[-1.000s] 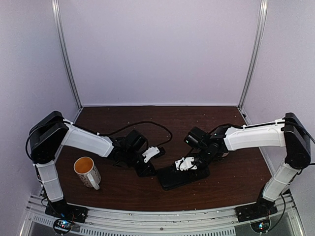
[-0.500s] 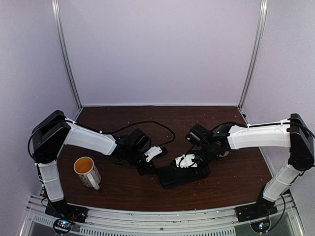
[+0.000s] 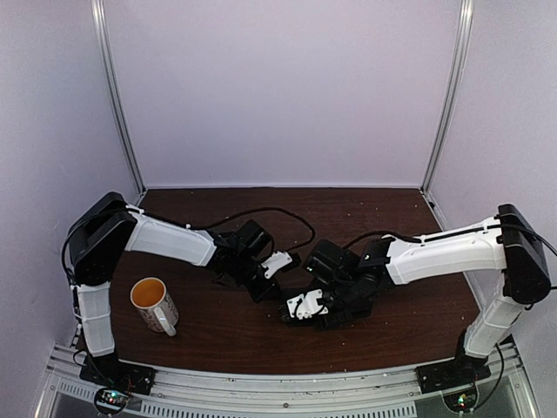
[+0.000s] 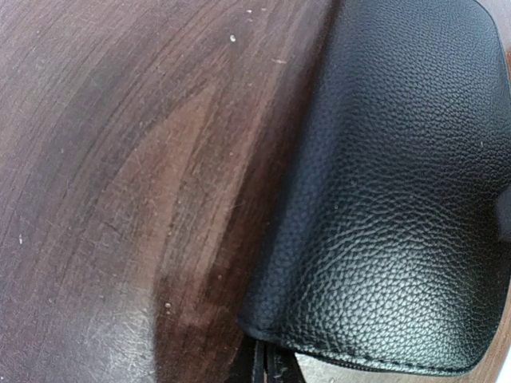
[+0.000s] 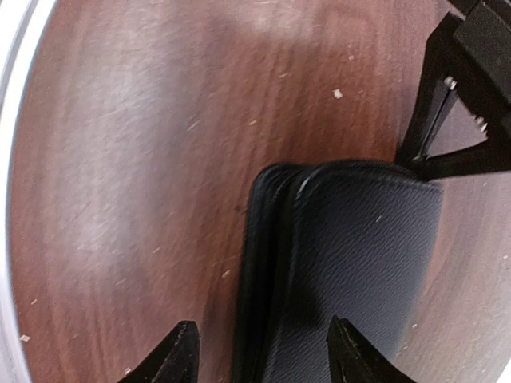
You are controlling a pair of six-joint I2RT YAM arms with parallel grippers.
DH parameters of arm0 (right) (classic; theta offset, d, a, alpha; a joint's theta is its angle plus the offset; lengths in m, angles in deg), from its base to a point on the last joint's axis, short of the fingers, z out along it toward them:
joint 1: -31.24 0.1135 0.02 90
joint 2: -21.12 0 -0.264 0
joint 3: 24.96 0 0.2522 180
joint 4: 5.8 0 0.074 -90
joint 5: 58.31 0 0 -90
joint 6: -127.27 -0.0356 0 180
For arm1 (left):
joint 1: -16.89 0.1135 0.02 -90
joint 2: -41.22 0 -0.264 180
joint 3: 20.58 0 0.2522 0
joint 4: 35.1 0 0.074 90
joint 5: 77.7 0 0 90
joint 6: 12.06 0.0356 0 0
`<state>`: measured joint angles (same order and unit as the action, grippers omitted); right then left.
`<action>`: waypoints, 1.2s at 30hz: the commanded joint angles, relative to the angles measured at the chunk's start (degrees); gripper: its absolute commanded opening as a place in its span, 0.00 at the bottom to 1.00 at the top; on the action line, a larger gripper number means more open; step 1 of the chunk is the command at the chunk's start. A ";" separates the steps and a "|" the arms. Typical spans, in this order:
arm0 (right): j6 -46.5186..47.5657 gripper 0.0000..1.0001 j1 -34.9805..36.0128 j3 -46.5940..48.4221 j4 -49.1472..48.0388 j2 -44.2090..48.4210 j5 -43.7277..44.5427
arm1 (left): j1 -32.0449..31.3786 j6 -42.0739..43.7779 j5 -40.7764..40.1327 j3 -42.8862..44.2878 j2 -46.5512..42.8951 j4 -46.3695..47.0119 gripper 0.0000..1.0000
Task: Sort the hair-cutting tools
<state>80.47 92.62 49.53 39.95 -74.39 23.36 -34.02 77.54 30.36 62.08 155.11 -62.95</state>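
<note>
Pinching shut, the left gripper [image 5: 412, 162] has its two black fingers meeting in a point at the far corner of the black case [image 5: 359, 263]. The tips touch that corner; whether any material is caught between them cannot be told. The left wrist view shows mostly the case's grained black surface, with bare brown table [image 4: 120, 199] beside it and the finger ends [image 4: 263, 369] just showing at the bottom edge.

The right gripper [image 5: 263, 355] is spread about halfway and holds nothing. One fingertip [image 5: 182, 351] hangs over bare table just outside the case's long edge. The other fingertip is above the case itself, so the jaws straddle that edge. From above, the right arm reaches in low from the right and covers most of the case.

The case lies flat, closed, near the middle of the table and towards the front. The two grippers are close together near its left end.

Scissors and hair clips: not seen in any view, so where they are cannot be told.

A white mug [image 3: 154, 303] with a yellow inside stands upright front left, well apart from the case, under the left arm.
</note>
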 commanded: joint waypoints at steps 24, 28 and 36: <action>-12.68 0.37 -0.25 2.30 -6.44 -11.98 17.18 | 0.47 -1.70 0.12 -2.37 -4.21 -2.61 0.00; -12.68 0.36 -1.06 1.90 -6.53 -11.48 17.16 | 0.47 -2.90 0.86 -6.40 -8.42 -2.70 0.00; -14.69 0.36 -1.75 3.16 -6.52 -11.85 17.83 | -3.22 -6.28 5.90 -9.09 -11.85 -1.34 0.00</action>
<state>69.98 93.47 53.15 29.21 -83.15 37.28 -34.00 73.67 29.03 53.52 146.39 -63.91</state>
